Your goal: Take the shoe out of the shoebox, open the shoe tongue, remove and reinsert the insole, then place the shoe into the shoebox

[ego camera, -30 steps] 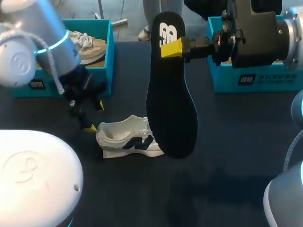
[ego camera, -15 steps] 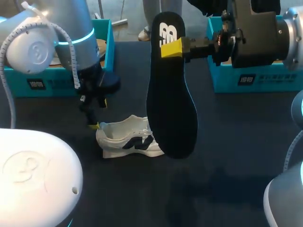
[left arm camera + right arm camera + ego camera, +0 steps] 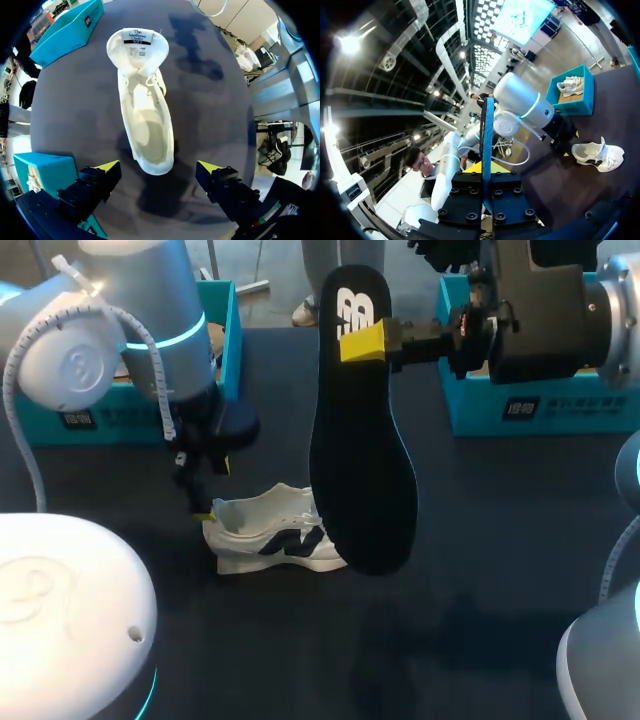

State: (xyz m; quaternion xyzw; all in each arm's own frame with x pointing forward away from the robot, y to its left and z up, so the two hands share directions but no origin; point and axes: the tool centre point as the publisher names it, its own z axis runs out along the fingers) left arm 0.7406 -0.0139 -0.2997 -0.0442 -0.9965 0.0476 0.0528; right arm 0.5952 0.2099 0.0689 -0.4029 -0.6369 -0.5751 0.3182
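Two arms split the work, and the left one is far nearer the white sneaker [image 3: 275, 532], which lies on its sole on the desk [image 3: 480, 590], nearer the left edge than the right. Its long axis runs roughly along the desk's width, heel toward the left arm and toe toward the right. The left tool [image 3: 205, 502] stands at that heel with its fingers spread, one yellow tip on each side and neither touching. Above and just beyond, the right tool [image 3: 365, 342] pinches the black insole [image 3: 362, 440] near its logo end. The broad end hangs down, and in the head view it covers the sneaker's toe. The insole's length therefore stands almost crosswise to the shoe's. In my judgement the reinsertion turns on swinging that broad end round to point along the shoe, toward its toe. The left wrist view gives what the head view hides: the sneaker [image 3: 145, 115] seen straight down, tongue folded back and the opening bare, with the left tool [image 3: 159, 168] astride the heel. The right wrist view shows the insole [image 3: 487, 135] edge-on, clamped in the right tool [image 3: 487, 172]. At the desk's far edge sit the left shoebox [image 3: 231, 335] and the right shoebox [image 3: 560, 410], both well apart from the shoe.
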